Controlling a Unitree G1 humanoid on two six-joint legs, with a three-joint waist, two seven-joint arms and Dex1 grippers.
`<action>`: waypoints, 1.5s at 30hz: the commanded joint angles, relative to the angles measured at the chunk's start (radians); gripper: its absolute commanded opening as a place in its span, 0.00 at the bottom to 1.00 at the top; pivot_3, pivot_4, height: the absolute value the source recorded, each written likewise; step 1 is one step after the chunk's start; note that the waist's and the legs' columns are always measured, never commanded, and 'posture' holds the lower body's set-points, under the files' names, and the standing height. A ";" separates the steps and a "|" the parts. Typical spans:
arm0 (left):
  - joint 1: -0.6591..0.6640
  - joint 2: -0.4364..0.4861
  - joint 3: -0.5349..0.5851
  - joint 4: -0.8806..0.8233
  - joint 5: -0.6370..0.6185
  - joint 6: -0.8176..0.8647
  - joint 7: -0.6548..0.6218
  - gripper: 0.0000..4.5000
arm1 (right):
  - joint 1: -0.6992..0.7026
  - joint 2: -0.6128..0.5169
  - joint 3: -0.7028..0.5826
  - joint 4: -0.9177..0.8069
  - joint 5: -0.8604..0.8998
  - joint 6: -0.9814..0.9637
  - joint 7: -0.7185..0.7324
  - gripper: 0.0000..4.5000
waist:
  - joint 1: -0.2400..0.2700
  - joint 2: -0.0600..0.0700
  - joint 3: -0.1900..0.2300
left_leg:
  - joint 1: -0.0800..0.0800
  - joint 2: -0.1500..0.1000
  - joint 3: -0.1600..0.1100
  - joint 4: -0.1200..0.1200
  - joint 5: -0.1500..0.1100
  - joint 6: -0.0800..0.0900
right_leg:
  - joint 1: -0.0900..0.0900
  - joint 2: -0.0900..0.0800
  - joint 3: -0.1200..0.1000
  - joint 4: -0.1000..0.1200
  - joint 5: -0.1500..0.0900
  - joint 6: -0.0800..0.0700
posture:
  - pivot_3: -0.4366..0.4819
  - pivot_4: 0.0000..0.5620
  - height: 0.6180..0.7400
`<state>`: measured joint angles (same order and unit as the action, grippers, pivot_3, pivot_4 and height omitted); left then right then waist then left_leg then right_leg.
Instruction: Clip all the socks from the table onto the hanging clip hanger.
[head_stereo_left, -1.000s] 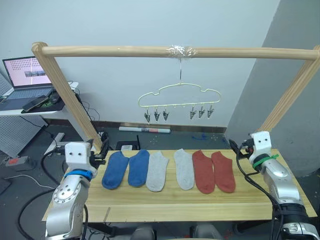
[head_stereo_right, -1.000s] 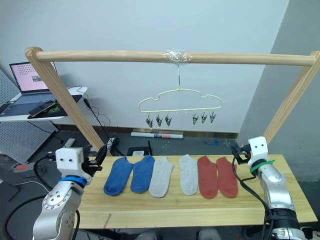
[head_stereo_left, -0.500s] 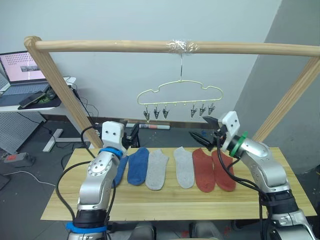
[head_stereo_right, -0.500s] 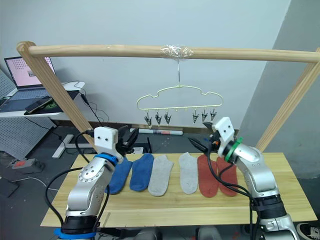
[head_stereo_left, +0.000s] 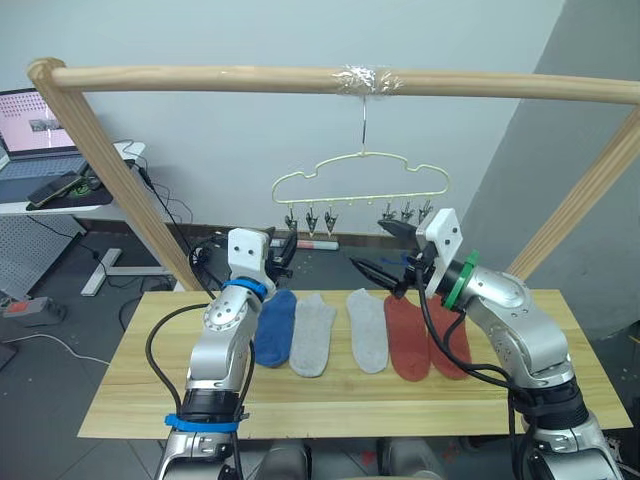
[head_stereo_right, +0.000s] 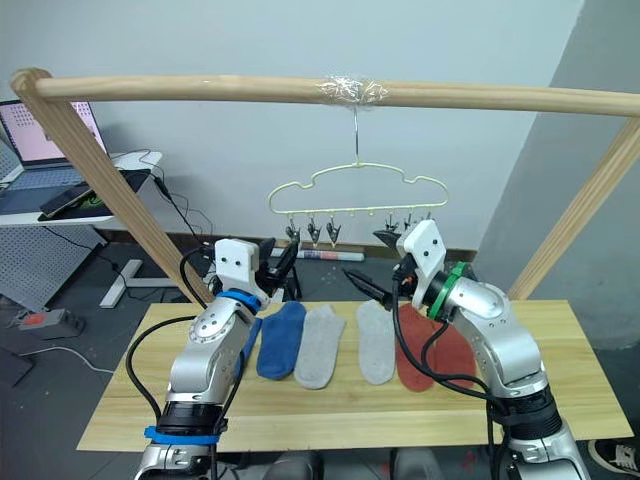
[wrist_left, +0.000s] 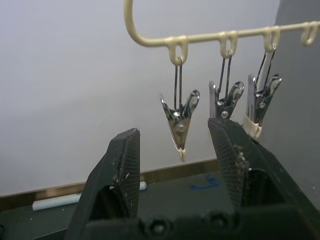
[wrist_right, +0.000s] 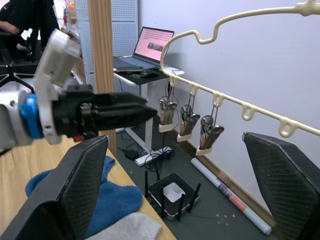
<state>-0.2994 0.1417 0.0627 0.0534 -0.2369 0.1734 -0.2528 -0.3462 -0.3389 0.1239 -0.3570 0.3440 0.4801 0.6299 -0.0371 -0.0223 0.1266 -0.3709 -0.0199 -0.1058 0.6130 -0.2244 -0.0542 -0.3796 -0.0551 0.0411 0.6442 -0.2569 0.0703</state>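
Six socks lie in a row on the table (head_stereo_left: 140, 385): a blue pair (head_stereo_left: 276, 326) partly behind my left arm, two light grey (head_stereo_left: 313, 337), and two rust red (head_stereo_left: 406, 338). The pale clip hanger (head_stereo_left: 360, 180) hangs from the rail, with its grey clips (wrist_left: 180, 121) in two groups of three. My left gripper (head_stereo_left: 285, 248) is raised just below the left clips. It is open and empty, and the leftmost clip shows between its fingers (wrist_left: 125, 160) but beyond them. My right gripper (head_stereo_left: 383, 250) is open wide and empty, below the right clips (head_stereo_left: 405, 212).
A round wooden rail frame (head_stereo_left: 250, 78) spans the table, with slanted posts at both ends. A laptop (head_stereo_left: 38, 112) sits on a desk at the far left. Cables, a power box (wrist_right: 172, 194) and a white tube lie on the floor behind the table.
Both arms have moved from the table's ends and swung inward to the hanger, stopping just below the clips. The camera view has shifted. The socks lie as before.
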 joint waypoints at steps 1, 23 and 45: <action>-0.041 -0.011 0.001 0.006 0.004 -0.039 -0.003 0.53 | -0.016 0.010 0.004 -0.064 0.030 0.021 -0.008 1.00 | -0.002 0.000 0.001 | -0.001 0.000 0.000 0.000 0.000 0.000 | -0.001 0.000 0.000 0.000 0.000 0.000 | 0.38 0.19 1.00; -0.138 -0.028 0.022 0.132 0.025 -0.128 0.021 0.53 | -0.045 0.011 0.002 -0.077 0.046 0.055 -0.011 1.00 | -0.018 0.000 0.004 | -0.010 0.000 -0.001 0.001 0.000 0.000 | -0.009 0.000 -0.001 0.000 0.001 0.001 | 0.36 0.20 1.00; -0.197 -0.020 0.022 0.229 0.039 -0.200 0.011 0.53 | -0.058 0.001 -0.010 -0.077 0.052 0.070 -0.022 1.00 | -0.021 0.000 0.009 | -0.010 0.000 -0.001 0.001 0.000 0.000 | -0.009 0.000 -0.001 0.000 0.001 0.001 | 0.34 0.24 1.00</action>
<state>-0.4722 0.1159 0.0773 0.2915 -0.2015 0.0072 -0.2327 -0.3804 -0.3372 0.1381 -0.3989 0.3763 0.5551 0.6096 -0.0581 -0.0226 0.1361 -0.3805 -0.0202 -0.1071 0.6136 -0.2242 -0.0542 -0.3883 -0.0551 0.0398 0.6444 -0.2562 0.0713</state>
